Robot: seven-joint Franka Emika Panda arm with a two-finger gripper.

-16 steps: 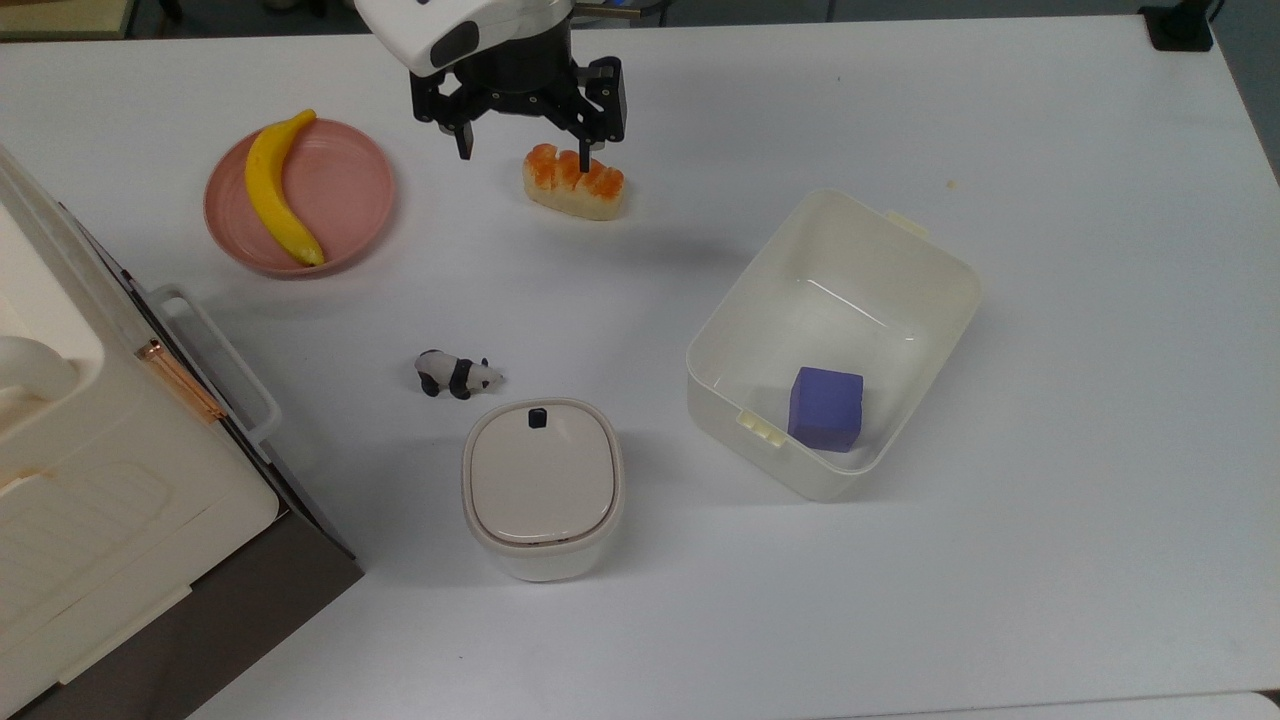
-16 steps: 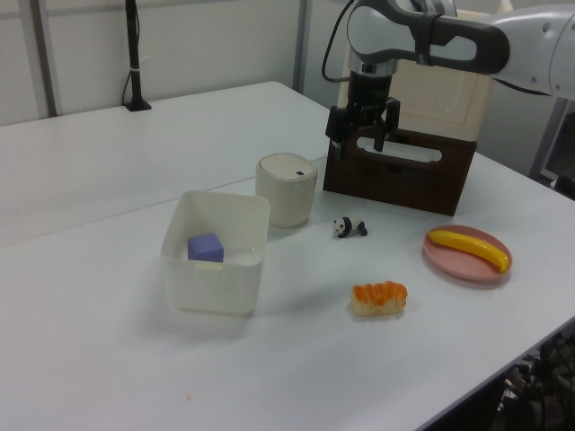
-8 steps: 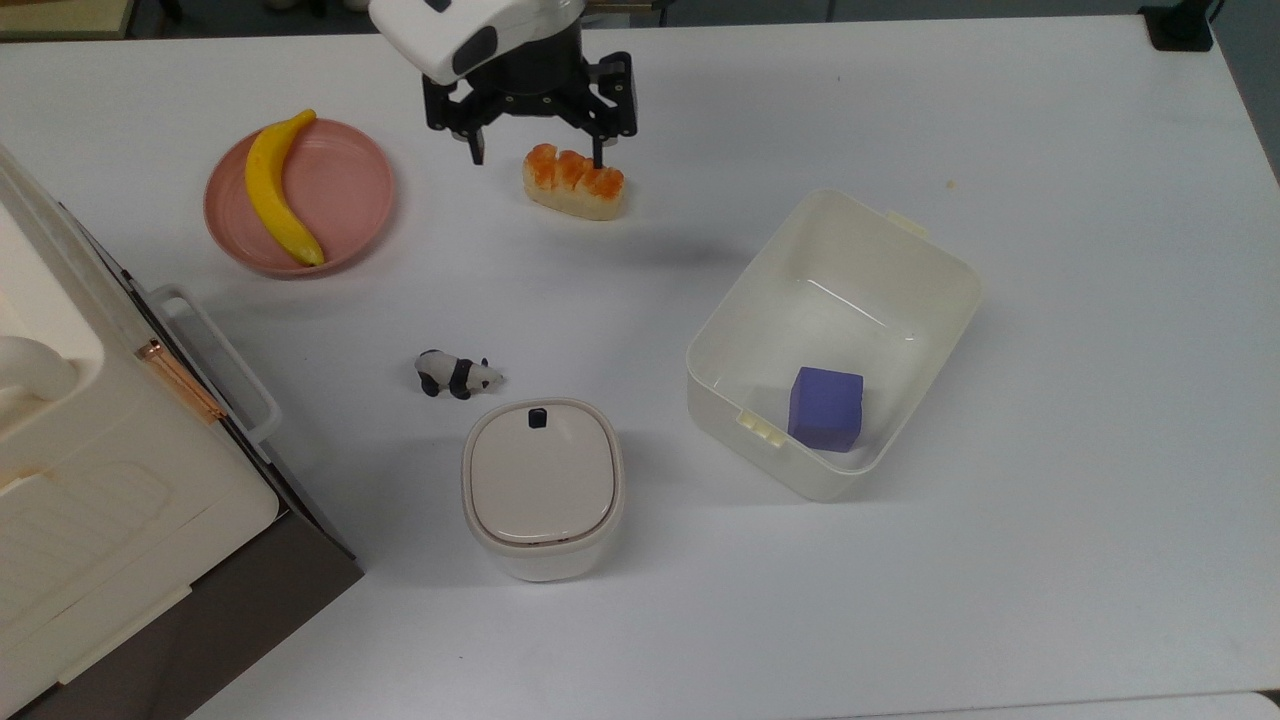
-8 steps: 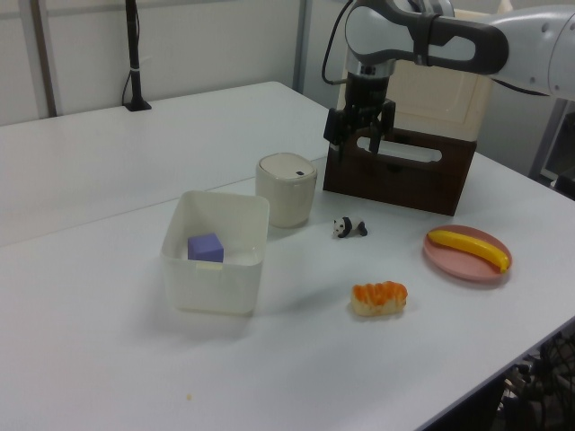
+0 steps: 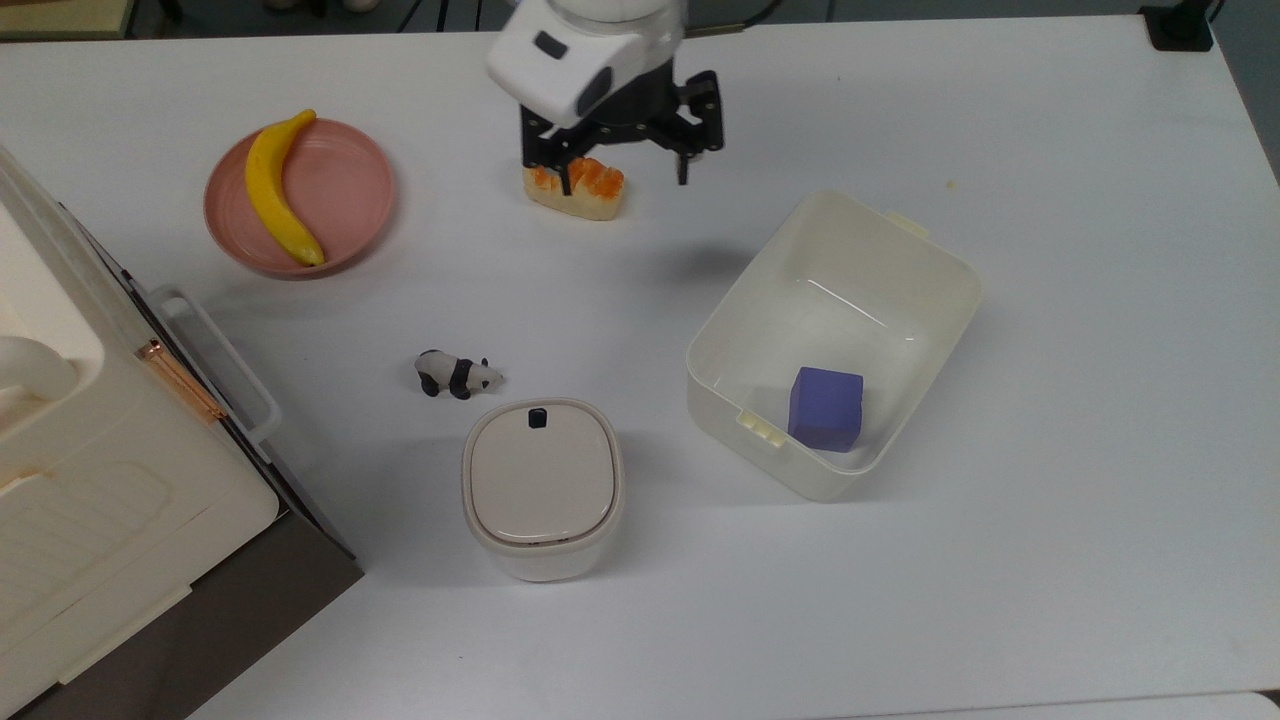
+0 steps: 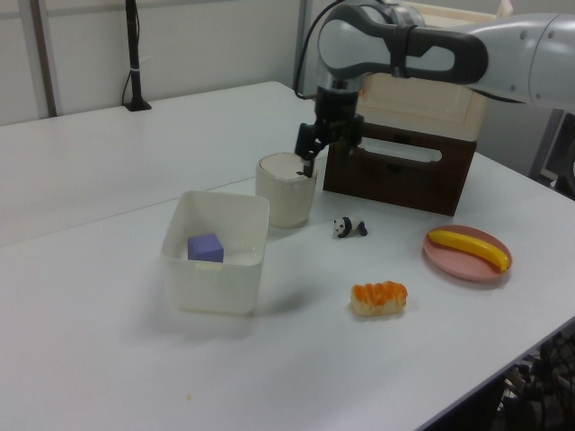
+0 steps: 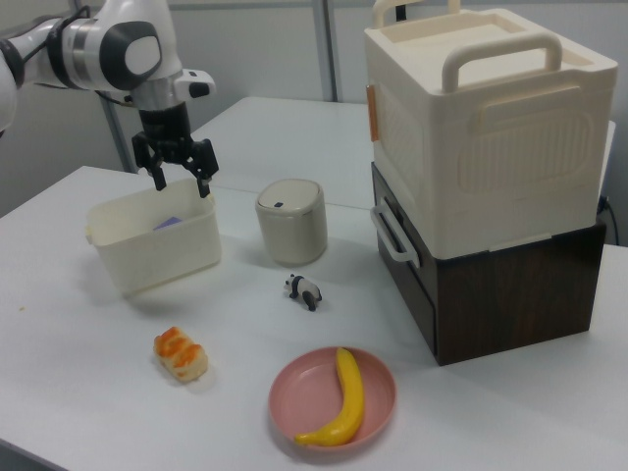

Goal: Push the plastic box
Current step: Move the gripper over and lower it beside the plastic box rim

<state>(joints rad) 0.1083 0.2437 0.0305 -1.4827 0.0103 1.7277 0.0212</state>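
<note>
Since the earlier frame the black two-finger tool (image 5: 625,180) has swung toward the top view's right, now hanging above the orange-topped toy sushi (image 5: 575,190). Its fingers are spread wide, holding nothing. The large cream-white rectangular plastic box (image 5: 915,250) sits on the white table (image 5: 1050,500) at the top view's right, apart from the tool, a small purple cube (image 5: 826,408) inside.

Bare white table (image 5: 1050,150) surrounds the cream-white rectangular plastic tub (image 5: 940,260) on its top-view right and lower sides. On the top view's left, the orange-topped sushi piece (image 5: 575,190) and the beige-lidded rounded canister (image 5: 542,487) stand near it, leaving open table between them.
</note>
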